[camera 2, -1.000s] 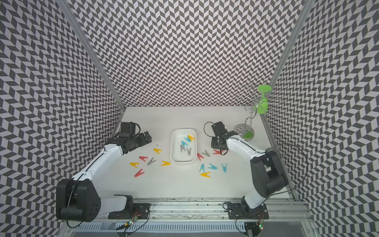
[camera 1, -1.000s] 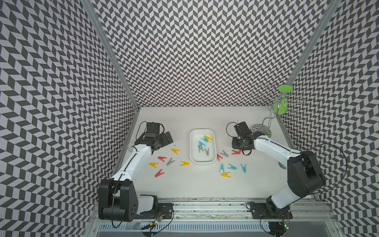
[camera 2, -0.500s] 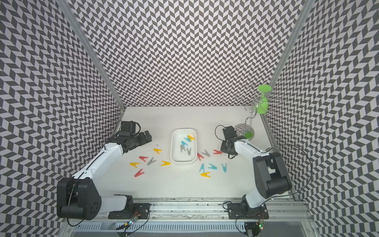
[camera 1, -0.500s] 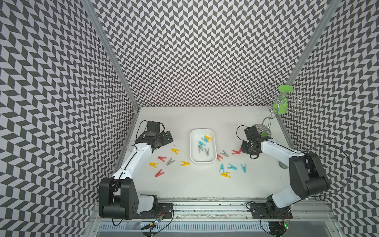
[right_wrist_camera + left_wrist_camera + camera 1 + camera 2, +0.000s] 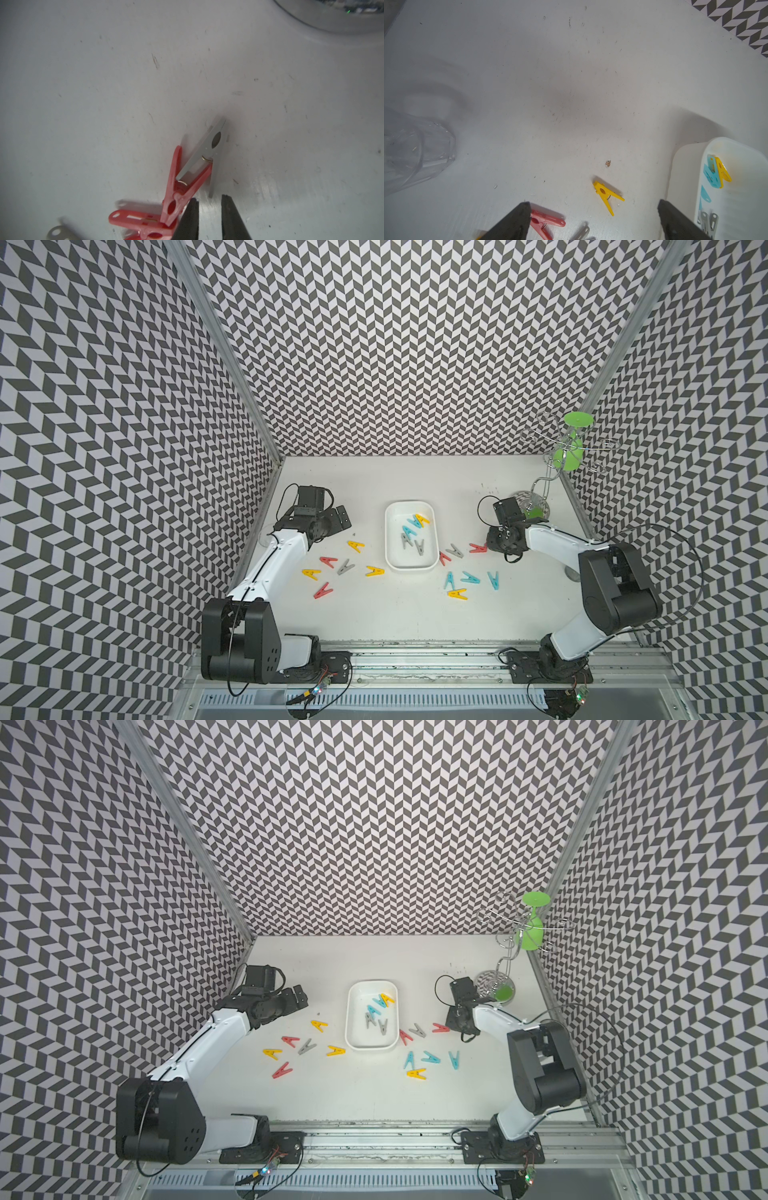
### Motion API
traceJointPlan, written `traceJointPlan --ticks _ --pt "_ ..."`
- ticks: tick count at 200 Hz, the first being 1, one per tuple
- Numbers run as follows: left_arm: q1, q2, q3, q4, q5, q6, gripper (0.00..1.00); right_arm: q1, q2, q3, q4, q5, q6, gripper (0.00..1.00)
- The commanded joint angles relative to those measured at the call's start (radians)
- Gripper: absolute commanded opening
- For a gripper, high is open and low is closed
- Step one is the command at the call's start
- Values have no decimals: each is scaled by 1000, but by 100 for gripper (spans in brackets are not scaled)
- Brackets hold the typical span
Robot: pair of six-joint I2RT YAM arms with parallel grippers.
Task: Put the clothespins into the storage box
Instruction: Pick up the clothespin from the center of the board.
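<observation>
Toward the table's (image 5: 415, 489) right edge our right end effector (image 5: 208, 200), barely parted, empty, flanks a red pin (image 5: 175, 166); left end effector (image 5: 592, 202) gapes; next we straddle it.

Left arm (image 5: 278, 556): stretched out long from its base, white forearm run toward the far left side, wrist turned in toward the centre. Left gripper (image 5: 341, 520) is held well above the table and angled mostly downward, jaws spread fully wide; in the wrist view both dark fingers (image 5: 512, 222) are seen far apart. Right arm (image 5: 552, 541): elbow is folded up high, forearm is laid inward toward the centre, wrist is pitched steeply down. Right gripper (image 5: 209, 199) is pointed downward, jaws drawn close, with only a slim gap left between them.
</observation>
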Motion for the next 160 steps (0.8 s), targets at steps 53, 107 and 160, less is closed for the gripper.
traceJointPlan --ticks 53,107,160 --pt "5 -1 26 -9 -10 2 100 -20 52 -2 69 14 3 21" --pt "5 -2 24 -9 -8 0 100 -31 102 34 84 44 -5 20" --pt "6 -10 10 -3 -10 -3 100 -34 91 37 80 54 -19 9"
